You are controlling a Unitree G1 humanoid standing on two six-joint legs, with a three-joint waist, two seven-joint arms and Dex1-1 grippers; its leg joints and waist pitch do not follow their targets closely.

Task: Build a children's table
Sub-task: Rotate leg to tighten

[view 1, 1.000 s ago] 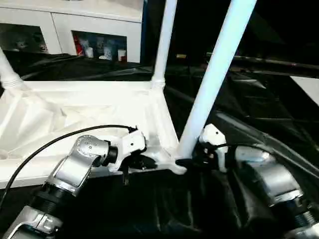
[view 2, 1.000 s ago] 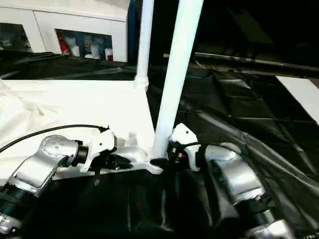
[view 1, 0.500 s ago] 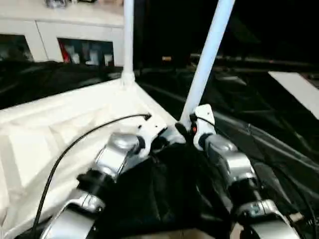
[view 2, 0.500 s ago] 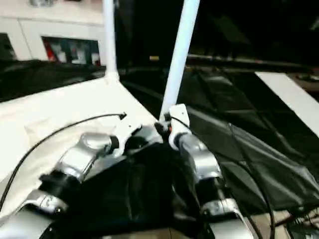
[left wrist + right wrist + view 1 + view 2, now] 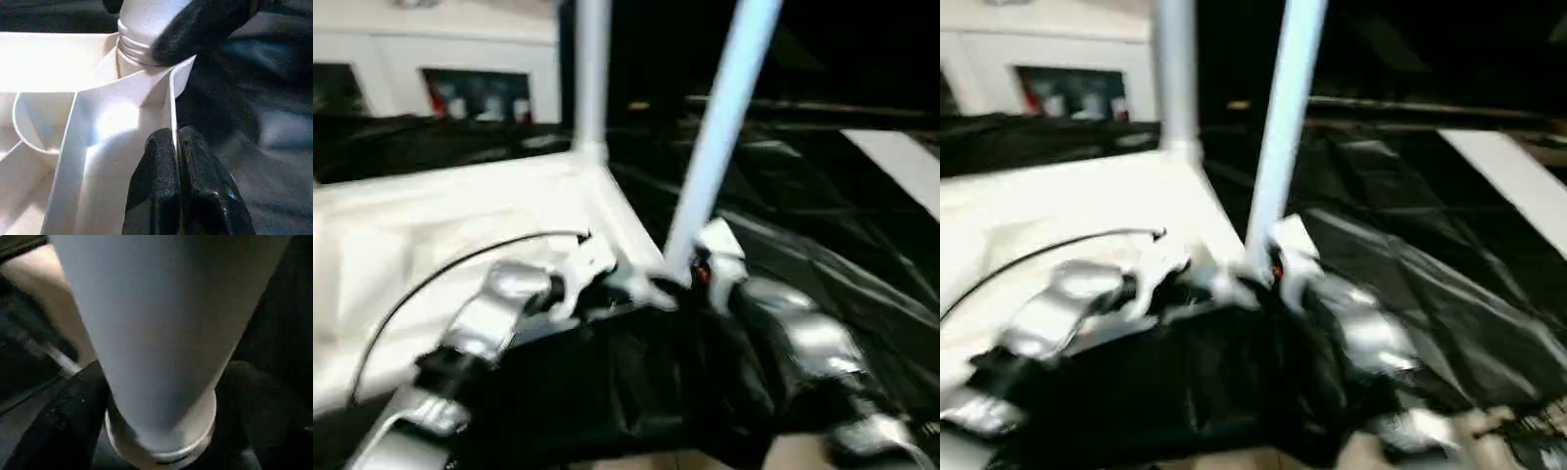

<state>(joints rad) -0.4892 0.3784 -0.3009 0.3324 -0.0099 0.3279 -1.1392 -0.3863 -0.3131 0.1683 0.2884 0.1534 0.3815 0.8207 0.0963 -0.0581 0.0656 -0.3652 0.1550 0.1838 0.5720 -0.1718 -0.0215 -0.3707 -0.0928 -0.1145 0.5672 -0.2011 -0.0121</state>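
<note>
The children's table lies upside down, its white tabletop on the left. One white leg stands in the far corner socket. A second leg rises tilted from the near corner socket. My left gripper is shut on the tabletop's thin rim wall just beside that socket. My right gripper straddles the base of the near leg, with one black finger on each side of it and the fingers standing apart. In the left eye view both grippers meet at the near corner.
Black cloth covers the work table around and to the right of the tabletop. A white cabinet with small items stands at the back left. A white board lies at the far right. A black cable arcs over my left forearm.
The whole picture has shifted and blurred as the head moves. Both grippers stay at the near corner, the left on the rim and the right at the leg's base.
</note>
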